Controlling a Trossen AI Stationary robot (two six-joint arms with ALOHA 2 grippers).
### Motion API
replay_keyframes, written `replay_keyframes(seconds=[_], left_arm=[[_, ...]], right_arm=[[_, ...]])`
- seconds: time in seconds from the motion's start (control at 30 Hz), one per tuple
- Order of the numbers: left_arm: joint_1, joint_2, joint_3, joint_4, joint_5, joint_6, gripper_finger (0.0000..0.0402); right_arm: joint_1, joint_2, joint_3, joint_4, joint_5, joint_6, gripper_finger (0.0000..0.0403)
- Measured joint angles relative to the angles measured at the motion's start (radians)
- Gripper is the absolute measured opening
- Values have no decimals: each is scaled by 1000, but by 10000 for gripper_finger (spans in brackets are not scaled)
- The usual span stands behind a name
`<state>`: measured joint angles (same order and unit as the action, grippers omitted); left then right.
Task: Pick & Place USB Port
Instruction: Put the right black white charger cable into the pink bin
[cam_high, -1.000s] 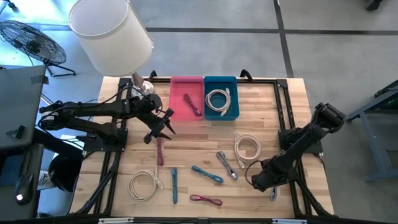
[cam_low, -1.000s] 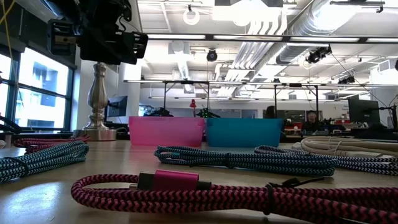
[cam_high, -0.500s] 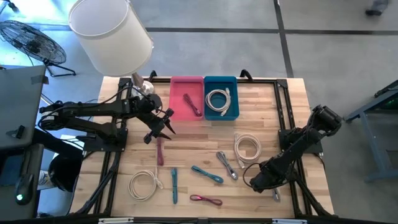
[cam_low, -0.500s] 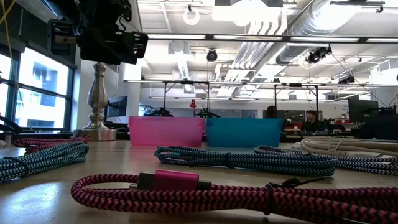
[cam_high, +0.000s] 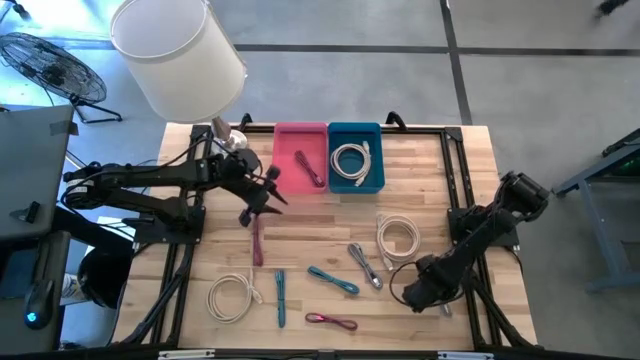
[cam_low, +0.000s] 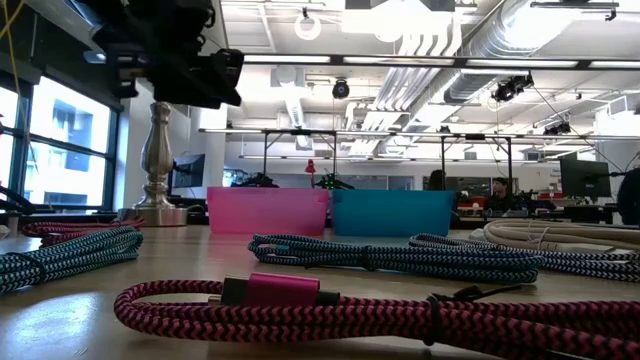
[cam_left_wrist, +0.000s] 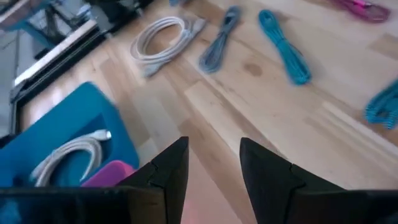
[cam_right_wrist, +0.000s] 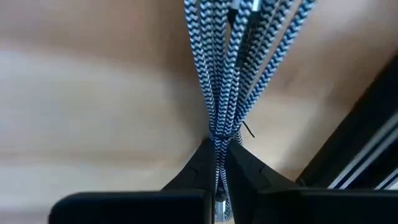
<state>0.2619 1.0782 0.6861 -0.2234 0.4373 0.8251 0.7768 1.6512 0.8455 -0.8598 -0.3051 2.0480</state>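
Note:
A black-and-white braided cable (cam_right_wrist: 224, 74), bundled with a tie, lies near the table's right front corner (cam_high: 444, 309). My right gripper (cam_right_wrist: 221, 169) is shut on it; in the high view the gripper (cam_high: 432, 297) points steeply down. My left gripper (cam_left_wrist: 214, 167) hovers open above the table in front of the pink bin (cam_high: 300, 157), nothing between its fingers. A dark red cable lies in the pink bin and a white coil in the blue bin (cam_high: 356, 157). My right gripper pinches the cable bundle between its two fingers just below the tie (cam_right_wrist: 219, 142). The fingers come from above, pointing steeply down. The strands fan out beyond the fingers and lie on the wood.
Loose cables lie on the table: a dark red one (cam_high: 257, 242), two white coils (cam_high: 232, 297) (cam_high: 398, 236), two teal ones (cam_high: 333, 280), a grey one (cam_high: 364, 265) and a magenta one (cam_high: 331, 321). A lamp (cam_high: 178, 50) stands at the far left. The black frame rail (cam_high: 470, 300) runs beside my right gripper.
My left gripper has turned in place, its fingertips swinging a little toward the pink bin. My right gripper has tipped steeper over the braided cable while staying almost in place.

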Motion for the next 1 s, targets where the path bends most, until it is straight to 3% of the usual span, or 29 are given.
replay_keyframes(seconds=[0.1, 0.37, 0.43, 0.5, 0.6, 0.67, 0.8, 1.0], left_arm=[[-1, 0, 0, 4, -3, -39, 140], [0, 0, 0, 44, -34, -48, 140], [0, 13, 0, 68, 10, -50, 140], [0, 26, -1, 117, 116, -89, 140], [-3, 52, -1, 267, 304, -162, 140], [-18, 75, -1, 356, 353, -222, 140], [-54, 110, 0, 455, 316, -297, 140], [-97, 167, 0, 528, 223, -287, 141]], right_arm=[[-2, 0, 107, -124, 130, -32, 8], [-25, 6, 423, -386, 644, -222, 8], [-50, 15, 466, -391, 735, -317, 8], [-78, 22, 498, -374, 811, -430, 8], [-119, 26, 517, -304, 901, -623, 8], [-144, 26, 513, -234, 948, -762, 8], [-174, 27, 513, -129, 1006, -1009, 8], [-210, 27, 513, -5, 1027, -1326, 8]])
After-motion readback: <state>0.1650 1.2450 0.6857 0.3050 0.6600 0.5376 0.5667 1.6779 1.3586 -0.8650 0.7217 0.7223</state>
